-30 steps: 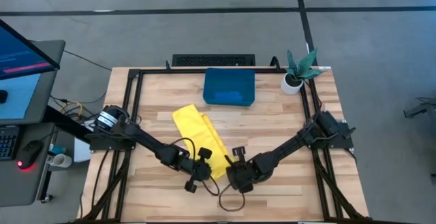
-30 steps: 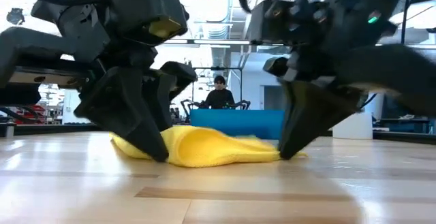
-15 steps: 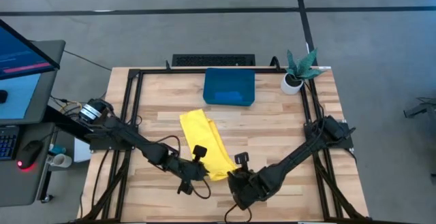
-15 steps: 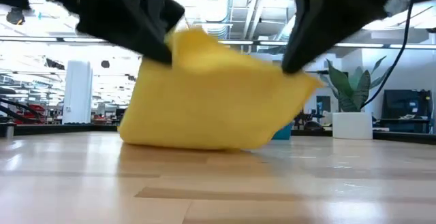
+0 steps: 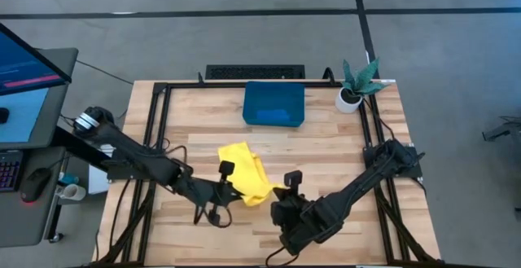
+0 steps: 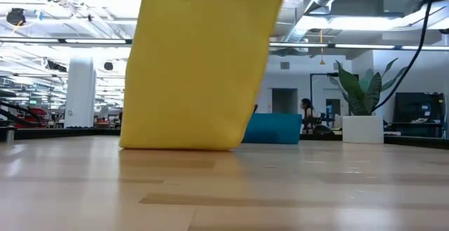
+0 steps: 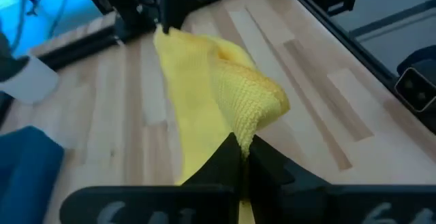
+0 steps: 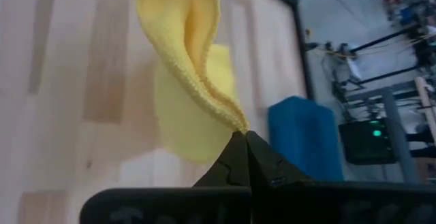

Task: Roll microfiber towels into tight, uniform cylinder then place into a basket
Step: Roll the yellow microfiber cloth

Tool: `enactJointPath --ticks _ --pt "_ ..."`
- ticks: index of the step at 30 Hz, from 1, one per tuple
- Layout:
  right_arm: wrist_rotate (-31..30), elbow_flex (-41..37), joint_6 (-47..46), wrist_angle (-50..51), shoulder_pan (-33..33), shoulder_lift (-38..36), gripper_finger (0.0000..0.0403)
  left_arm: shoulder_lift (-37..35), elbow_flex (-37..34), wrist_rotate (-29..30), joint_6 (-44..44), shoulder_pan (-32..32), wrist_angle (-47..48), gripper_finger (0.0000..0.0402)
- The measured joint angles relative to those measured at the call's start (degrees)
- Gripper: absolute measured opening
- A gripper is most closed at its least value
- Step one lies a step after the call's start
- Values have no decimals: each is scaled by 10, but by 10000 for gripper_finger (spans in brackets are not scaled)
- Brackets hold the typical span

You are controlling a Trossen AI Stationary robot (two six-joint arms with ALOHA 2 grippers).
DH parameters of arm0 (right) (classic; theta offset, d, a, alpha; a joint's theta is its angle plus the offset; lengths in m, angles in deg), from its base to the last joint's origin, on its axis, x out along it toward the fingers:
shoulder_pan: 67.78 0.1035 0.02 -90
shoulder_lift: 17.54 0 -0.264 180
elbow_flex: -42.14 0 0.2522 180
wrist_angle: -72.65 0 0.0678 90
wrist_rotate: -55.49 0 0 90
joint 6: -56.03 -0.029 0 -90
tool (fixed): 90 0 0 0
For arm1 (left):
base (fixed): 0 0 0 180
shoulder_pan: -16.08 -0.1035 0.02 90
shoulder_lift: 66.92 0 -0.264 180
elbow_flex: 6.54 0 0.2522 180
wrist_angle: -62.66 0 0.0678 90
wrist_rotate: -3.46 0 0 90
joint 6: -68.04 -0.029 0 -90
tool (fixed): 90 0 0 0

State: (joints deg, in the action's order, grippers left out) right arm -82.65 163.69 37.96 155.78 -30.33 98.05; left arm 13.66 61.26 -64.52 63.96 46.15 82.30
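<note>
Lifting the yellow towel [image 5: 244, 178] by two adjacent corners, left end effector [image 7: 240, 157] and right end effector [image 8: 242, 134] both pinched tight on the cloth's edge, bulk hanging between and beyond them down to the worktop [image 5: 342, 150]. Best done, by judgement, keeping both ends level and pulling gently apart so the held edge runs taut and straight for an even roll. Long axis sloping from the two end effectors away toward the basket [image 5: 274, 103], well beyond them
</note>
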Motion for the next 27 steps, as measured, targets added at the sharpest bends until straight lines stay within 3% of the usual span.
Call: enactJointPath --ticks 8,17,27 --pt "-31 109 1 71 -8 -1 0 -69 44 7 33 1 18 2" --pt "-27 212 22 101 -1 -1 0 -64 153 -5 131 22 58 2" --pt "-12 272 53 78 37 -4 0 -64 215 -8 213 58 64 2"
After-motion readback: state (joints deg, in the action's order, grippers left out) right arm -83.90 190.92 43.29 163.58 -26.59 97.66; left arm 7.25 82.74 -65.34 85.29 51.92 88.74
